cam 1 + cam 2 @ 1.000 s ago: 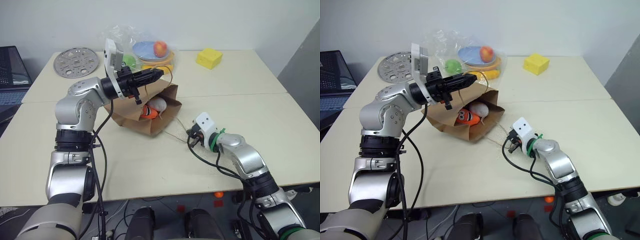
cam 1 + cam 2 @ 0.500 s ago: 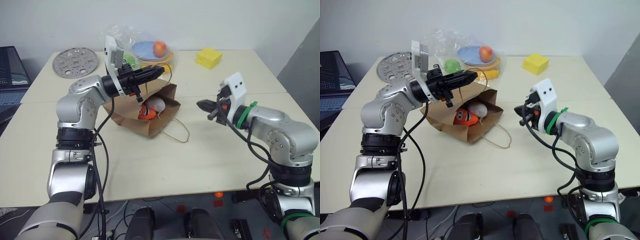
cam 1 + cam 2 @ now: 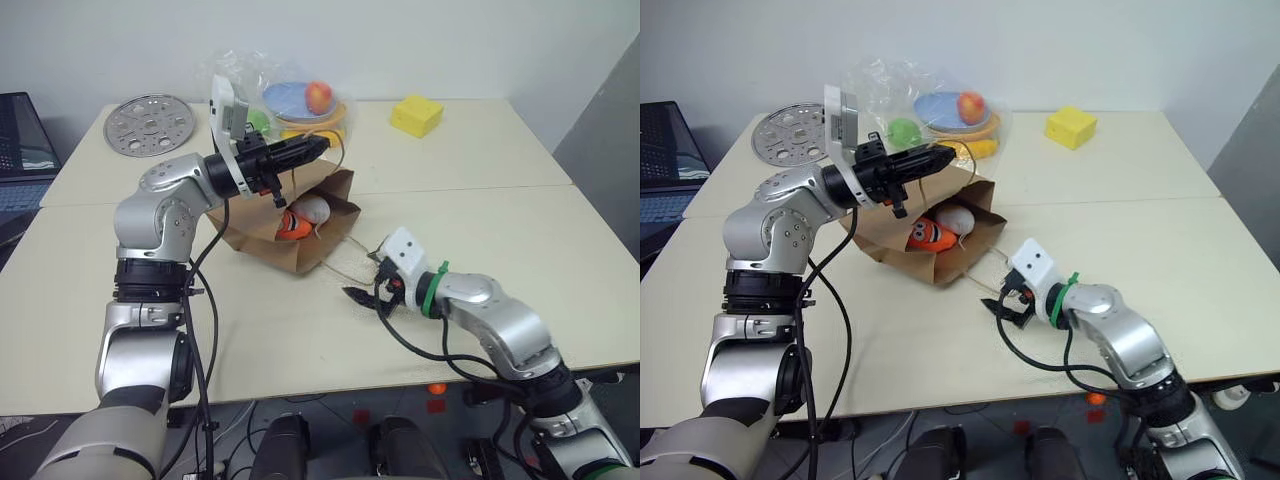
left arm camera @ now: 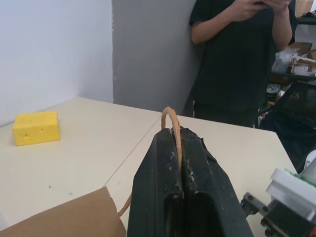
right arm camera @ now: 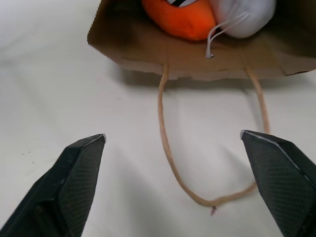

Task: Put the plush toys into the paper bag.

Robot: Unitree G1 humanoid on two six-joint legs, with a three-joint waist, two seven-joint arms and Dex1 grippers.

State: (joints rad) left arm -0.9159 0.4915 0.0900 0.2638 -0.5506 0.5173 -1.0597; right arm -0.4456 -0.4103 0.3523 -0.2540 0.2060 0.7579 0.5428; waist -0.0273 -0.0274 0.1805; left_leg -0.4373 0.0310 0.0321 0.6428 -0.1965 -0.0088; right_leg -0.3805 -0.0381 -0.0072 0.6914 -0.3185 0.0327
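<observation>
Between the left fingers: the left gripper point(image 4: 178, 148) is clamped on the upper cord handle point(image 4: 170, 118) of the paper bag point(image 3: 290, 235), holding it above the mouth.
Right fingers: the right gripper point(image 5: 173, 143) has its fingers point(image 5: 79, 163) spread wide and holds nothing; it sits low over the tabletop point(image 3: 480, 220), pointing at the mouth of the paper bag.
Lower handle: a tan cord loop point(image 5: 165, 148) lying slack on the tabletop between the right fingers.
Paper bag: brown paper, on its side, mouth facing the right gripper.
Plush toys: the orange carrot point(image 5: 180, 17) and the whitish egg point(image 5: 244, 15) lie side by side just inside the mouth.
Edges and room: bare tabletop around the right gripper; a clear plastic bag of fruit point(image 3: 290, 95) just behind the paper bag; a yellow block point(image 3: 418, 115) and a round metal plate point(image 3: 150, 123) well apart near the far edge.
</observation>
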